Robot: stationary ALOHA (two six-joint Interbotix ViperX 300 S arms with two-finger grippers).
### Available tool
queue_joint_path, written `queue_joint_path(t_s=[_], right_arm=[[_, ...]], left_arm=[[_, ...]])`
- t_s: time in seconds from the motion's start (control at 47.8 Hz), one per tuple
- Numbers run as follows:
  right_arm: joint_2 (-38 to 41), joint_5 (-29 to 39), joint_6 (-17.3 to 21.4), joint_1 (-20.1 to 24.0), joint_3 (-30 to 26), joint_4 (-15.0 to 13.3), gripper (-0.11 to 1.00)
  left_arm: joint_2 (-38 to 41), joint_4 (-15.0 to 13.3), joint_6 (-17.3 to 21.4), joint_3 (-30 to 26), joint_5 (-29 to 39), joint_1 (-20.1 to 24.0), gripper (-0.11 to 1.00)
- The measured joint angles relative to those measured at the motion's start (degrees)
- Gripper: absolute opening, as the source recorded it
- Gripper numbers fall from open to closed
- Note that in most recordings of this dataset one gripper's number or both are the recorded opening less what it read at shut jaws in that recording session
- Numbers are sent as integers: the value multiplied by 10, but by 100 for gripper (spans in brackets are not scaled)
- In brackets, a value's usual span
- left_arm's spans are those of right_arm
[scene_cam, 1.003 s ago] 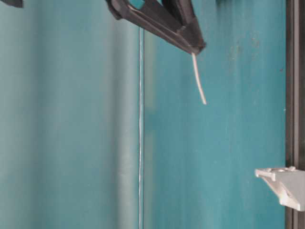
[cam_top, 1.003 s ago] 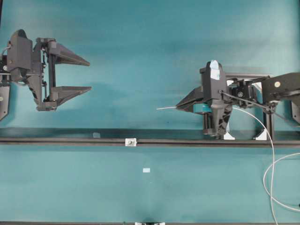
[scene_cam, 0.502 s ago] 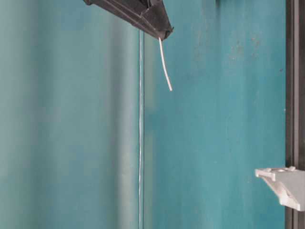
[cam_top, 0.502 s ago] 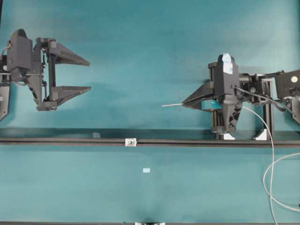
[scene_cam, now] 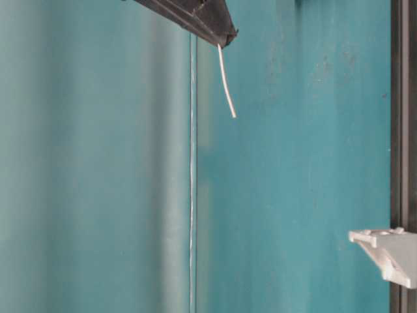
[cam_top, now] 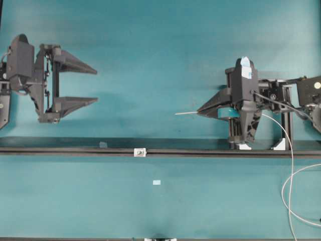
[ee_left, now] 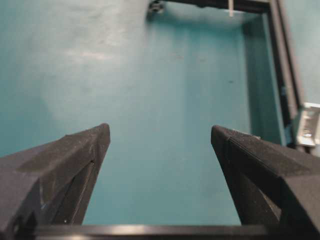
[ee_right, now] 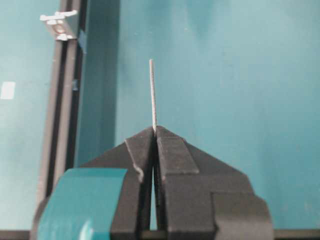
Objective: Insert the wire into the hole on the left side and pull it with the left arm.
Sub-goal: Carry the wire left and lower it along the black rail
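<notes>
Right claw point(cam_top: 200, 111) clenched on the wire point(cam_top: 184, 113); its short free end projects beyond the tips. Left claw point(cam_top: 95, 86) released, well apart. Teal bench point(cam_top: 150, 50); black rail point(cam_top: 75, 150) carries the hole point(cam_top: 140, 151).

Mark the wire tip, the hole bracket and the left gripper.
wire point(cam_top: 183, 113), overhead view, on its free end.
hole point(cam_top: 140, 151), overhead view, on the bracket's middle, on the rail.
left gripper point(cam_top: 95, 85), overhead view, midway between the open fingertips.

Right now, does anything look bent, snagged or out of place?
Nothing looks damaged. The wire sticks out from the shut right gripper, its free end bowing slightly in the table-level view, and lies off the rail, not lined up with the hole. The left gripper is open.
</notes>
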Motion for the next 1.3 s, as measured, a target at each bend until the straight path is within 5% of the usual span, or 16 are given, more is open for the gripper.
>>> queue_joint_path(t_s=[0.502,0.962,1.129,1.296], right_arm=[[-11,-148,0,62,64,62,5],[111,-255,-6,94,44,82,5],[156,-290,-35,127,27,131,5],[177,-314,-110,165,13,229,5]], left_arm=[[77,-6,-10,4,-71,-36,61],[252,-6,-11,-54,-154,-80,61],[265,-7,-24,-62,-162,-98,61],[270,-6,-55,-61,-173,-117,61]])
